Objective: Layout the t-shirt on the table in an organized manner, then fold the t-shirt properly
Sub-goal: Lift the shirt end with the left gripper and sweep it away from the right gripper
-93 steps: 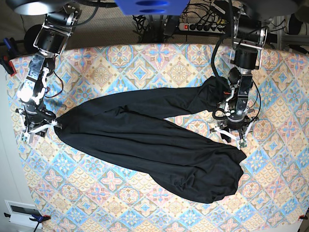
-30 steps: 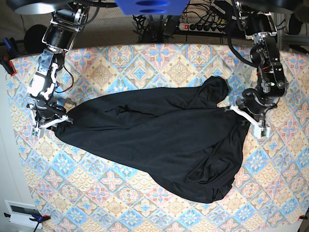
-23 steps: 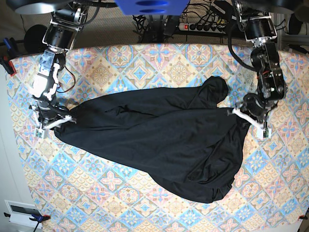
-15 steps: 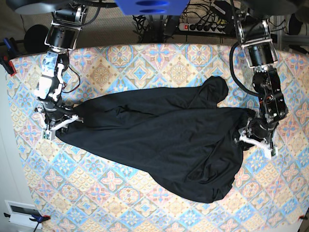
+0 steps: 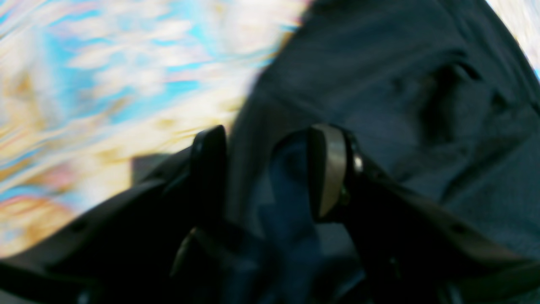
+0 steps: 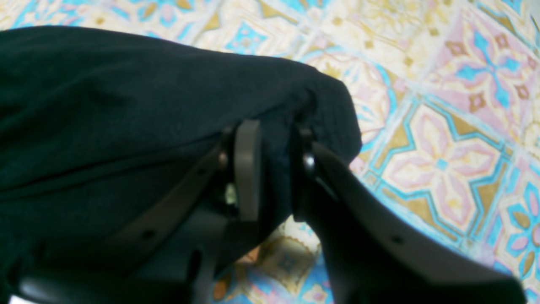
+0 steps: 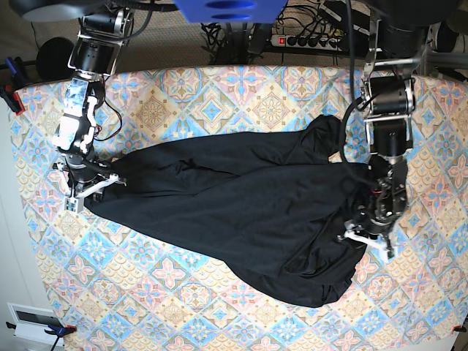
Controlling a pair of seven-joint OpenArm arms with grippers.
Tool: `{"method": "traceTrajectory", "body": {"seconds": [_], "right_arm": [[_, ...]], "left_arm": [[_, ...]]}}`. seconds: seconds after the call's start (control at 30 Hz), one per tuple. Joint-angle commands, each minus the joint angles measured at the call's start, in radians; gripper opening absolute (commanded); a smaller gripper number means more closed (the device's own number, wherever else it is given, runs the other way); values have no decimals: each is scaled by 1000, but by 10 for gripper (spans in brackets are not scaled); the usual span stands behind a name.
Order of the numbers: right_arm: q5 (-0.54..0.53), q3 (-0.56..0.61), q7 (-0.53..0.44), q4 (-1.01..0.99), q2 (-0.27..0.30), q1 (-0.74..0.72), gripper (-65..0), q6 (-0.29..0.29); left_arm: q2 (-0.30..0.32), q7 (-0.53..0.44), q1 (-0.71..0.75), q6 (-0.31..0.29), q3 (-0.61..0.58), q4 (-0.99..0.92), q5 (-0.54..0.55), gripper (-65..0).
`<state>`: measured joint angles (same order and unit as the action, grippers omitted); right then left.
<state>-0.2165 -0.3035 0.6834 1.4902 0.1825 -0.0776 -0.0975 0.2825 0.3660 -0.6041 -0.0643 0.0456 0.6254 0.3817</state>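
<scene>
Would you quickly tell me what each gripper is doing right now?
Left gripper: open, jaws astride the t-shirt.
Right gripper: slightly open over the t-shirt.

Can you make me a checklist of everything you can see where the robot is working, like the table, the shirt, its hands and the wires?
Surface: the table wears a cloth of blue, pink and cream diamond tiles.
Job's things: the t-shirt is black, spread slantwise across the middle, wrinkled, not folded yet.
Clutter: nothing seen on the cloth besides the shirt.
Grippers: the right gripper is slightly open over a corner of the t-shirt at the camera's left side. The left gripper has its jaws apart over the shirt's edge, with dark fabric between them; the view is blurred.
Cables: a power strip with plugged cords lies behind the table.
Surroundings: clamps pin the cloth's edges.
</scene>
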Motion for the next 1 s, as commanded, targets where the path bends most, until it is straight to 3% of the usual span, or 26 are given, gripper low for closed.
{"method": "traceTrajectory", "body": {"seconds": [0.0, 0.13, 0.3, 0.6, 0.8, 0.97], "right_arm": [[-5, -4, -23, 19, 13, -20, -531, -1], [-5, -6, -23, 19, 13, -20, -531, -1], [-5, -10, -23, 19, 13, -20, -531, -1], [-5, -12, -23, 19, 15, -20, -531, -1], [-5, -6, -23, 19, 13, -20, -531, -1], [-5, -6, -23, 28, 13, -20, -531, -1]], "left_arm": [[1, -45, -40, -4, -19, -11, -7, -351], [-22, -78, -75, -4, -52, -66, -7, -403], [-21, -81, -149, -4, -49, -63, 3, -650], [27, -74, -213, -4, 10, 281, 1, -648], [30, -88, -408, -4, 23, 282, -10, -648], [30, -134, -617, -4, 18, 139, -11, -648]]}}
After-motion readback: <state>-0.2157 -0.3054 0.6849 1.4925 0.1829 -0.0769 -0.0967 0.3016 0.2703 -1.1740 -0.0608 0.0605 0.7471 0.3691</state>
